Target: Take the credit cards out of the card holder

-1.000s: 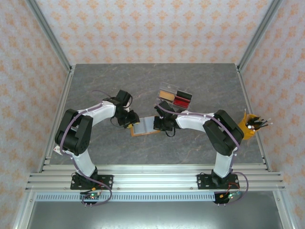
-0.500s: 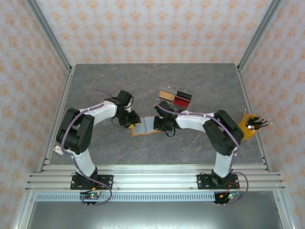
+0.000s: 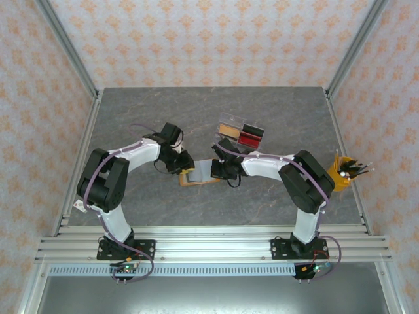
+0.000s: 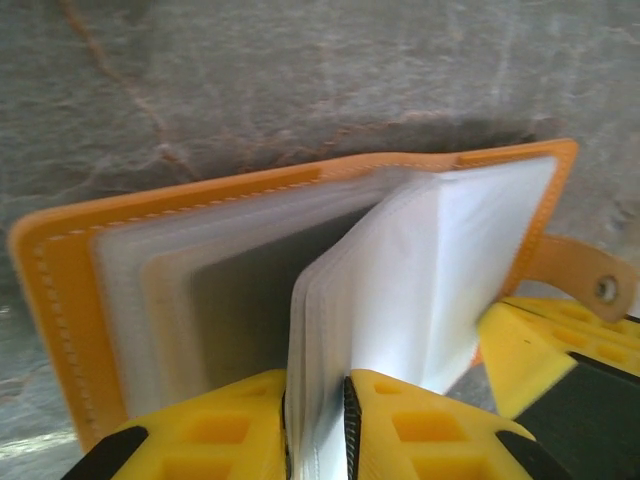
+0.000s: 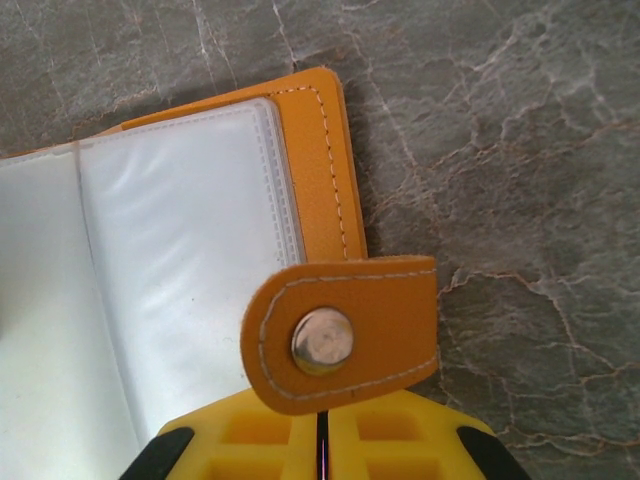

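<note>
Card holder lies open on the grey table, about midway between left and right, with 1 gripper at each end of it. Its orange cover is flat on the table. A bunch of its clear plastic sleeves stands up from the spine, and the left gripper is part open around that bunch, 1 yellow pad on each side. The other sleeves lie flat on both halves of the cover. A grey shape shows through those on the left, but I cannot tell whether it is a card. The right gripper has its 2 pads pressed together at the right end of the holder. The orange snap strap lies across their tips, but I cannot tell whether it is pinched. A clear case with tan, black and red blocks lies just beyond the holder, to the far right. A yellow cup of pens stands at the table's right edge.
</note>
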